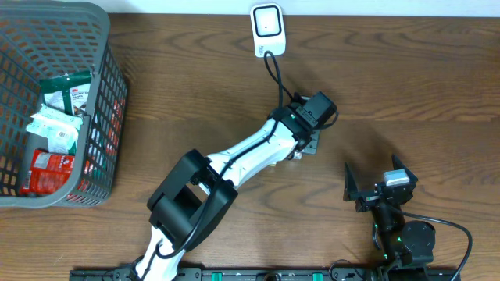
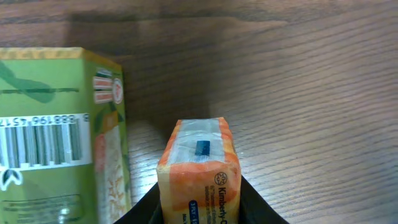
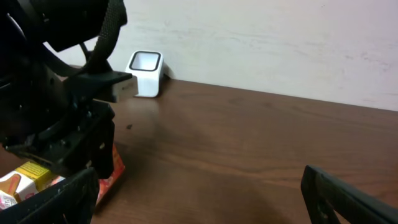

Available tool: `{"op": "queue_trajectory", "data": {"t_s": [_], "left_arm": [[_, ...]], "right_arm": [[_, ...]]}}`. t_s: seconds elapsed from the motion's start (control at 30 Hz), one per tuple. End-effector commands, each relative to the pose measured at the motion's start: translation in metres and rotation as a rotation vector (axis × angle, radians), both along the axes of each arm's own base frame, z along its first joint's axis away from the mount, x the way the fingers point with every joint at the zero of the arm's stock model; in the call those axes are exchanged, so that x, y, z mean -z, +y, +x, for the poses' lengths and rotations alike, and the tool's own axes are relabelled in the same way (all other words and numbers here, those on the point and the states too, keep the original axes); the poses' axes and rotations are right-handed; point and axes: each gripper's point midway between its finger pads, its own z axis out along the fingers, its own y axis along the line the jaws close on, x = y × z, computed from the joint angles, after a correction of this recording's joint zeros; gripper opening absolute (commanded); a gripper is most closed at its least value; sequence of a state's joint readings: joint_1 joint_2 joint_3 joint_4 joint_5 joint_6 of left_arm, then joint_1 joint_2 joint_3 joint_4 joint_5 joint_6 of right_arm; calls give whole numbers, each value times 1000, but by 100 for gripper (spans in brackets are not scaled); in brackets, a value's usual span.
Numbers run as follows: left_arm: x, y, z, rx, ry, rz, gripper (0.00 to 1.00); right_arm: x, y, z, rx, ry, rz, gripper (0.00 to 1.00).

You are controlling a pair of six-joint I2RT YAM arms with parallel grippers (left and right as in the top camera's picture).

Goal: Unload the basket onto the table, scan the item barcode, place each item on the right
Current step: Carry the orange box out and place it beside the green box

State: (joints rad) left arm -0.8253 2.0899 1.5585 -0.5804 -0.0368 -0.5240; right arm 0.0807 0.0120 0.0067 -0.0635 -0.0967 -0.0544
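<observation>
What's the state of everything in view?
left gripper: part open around the orange pack.
orange pack: not yet gripped, away from the scanner.
green box: beside the pack, barcode showing.
right gripper: open, empty.
scanner: standing at the table's far edge, nothing at it.
basket: holds several packets.

I work at what looks like a mock shop checkout. A white barcode scanner stands at the far edge of my wood-grain table. A grey shopping basket of packaged groceries sits at the left, and a bare white wall rises behind.
</observation>
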Motion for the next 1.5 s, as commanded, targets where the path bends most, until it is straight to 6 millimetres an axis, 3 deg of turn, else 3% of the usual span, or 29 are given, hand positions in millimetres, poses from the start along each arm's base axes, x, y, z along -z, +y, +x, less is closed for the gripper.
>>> {"op": "queue_trajectory", "data": {"t_s": [0.0,0.3,0.37,0.53,0.63,0.8,0.9,1.13,1.33,1.47], "left_arm": [[2,-2,5,-11,-26,8,30],[11,-7,7,-14,-30,5,30],[12,-7,8,-15,-32,7,38],[12,-7,7,-14,-31,8,45],[12,-7,7,-14,-31,7,61],[7,-12,11,-14,-50,-14,66],[-4,-16,15,-14,-69,-34,66],[-58,-25,28,-15,-165,-106,66],[-97,-6,39,-50,-268,-86,64],[-105,25,47,-104,-254,-48,59]], "right_arm": [[0,-2,0,10,2,12,99],[0,-2,0,10,2,12,99],[0,-2,0,10,2,12,99],[0,-2,0,10,2,12,99],[0,-2,0,10,2,12,99],[0,-2,0,10,2,12,99],[0,-2,0,10,2,12,99],[0,-2,0,10,2,12,99],[0,-2,0,10,2,12,99],[0,-2,0,10,2,12,99]]}}
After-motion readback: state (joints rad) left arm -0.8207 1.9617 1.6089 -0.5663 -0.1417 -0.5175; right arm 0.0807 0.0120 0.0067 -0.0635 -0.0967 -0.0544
